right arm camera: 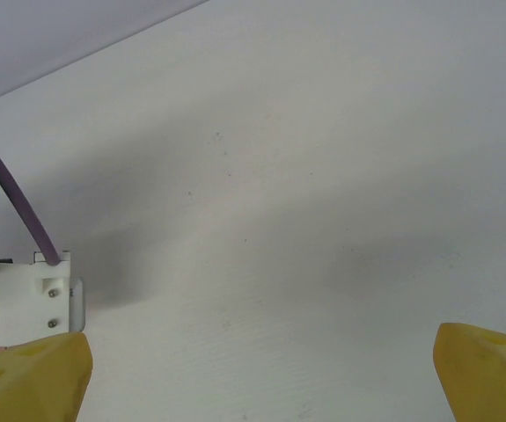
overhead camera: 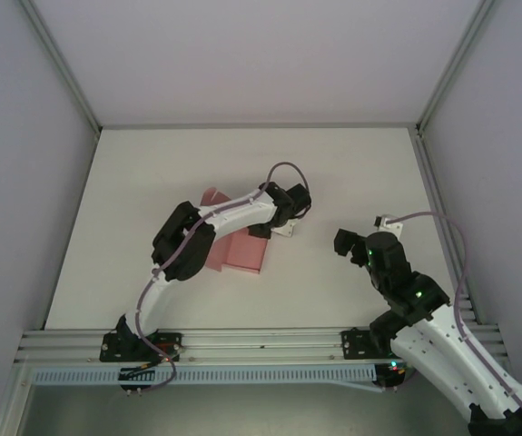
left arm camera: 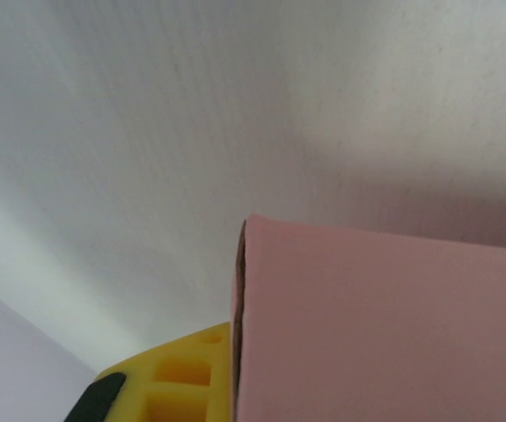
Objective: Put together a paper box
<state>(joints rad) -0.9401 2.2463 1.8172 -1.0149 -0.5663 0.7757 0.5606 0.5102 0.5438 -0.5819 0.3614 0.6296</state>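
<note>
My left end effector point(overhead camera: 275, 224) was pressed nearly together, pinching the paper box point(overhead camera: 242, 256) by one panel edge. In the left wrist view the card sat flush against my yellow finger point(left arm camera: 182, 380) and hid the other one. I judged the grip was there to stand or fold that panel while the rest of the box trailed back from the end effector toward my base, flat on the counter point(overhead camera: 351, 173). The card was thin, matte pink and smooth, with a crisp straight cut edge showing dark in section. My right end effector point(overhead camera: 348, 245) was spread wide with nothing between its yellow pads point(right arm camera: 33, 378), hovering over bare counter, well apart from the box on its left, probably waiting to press a flap. The counter was white with a faint fine grain.
</note>
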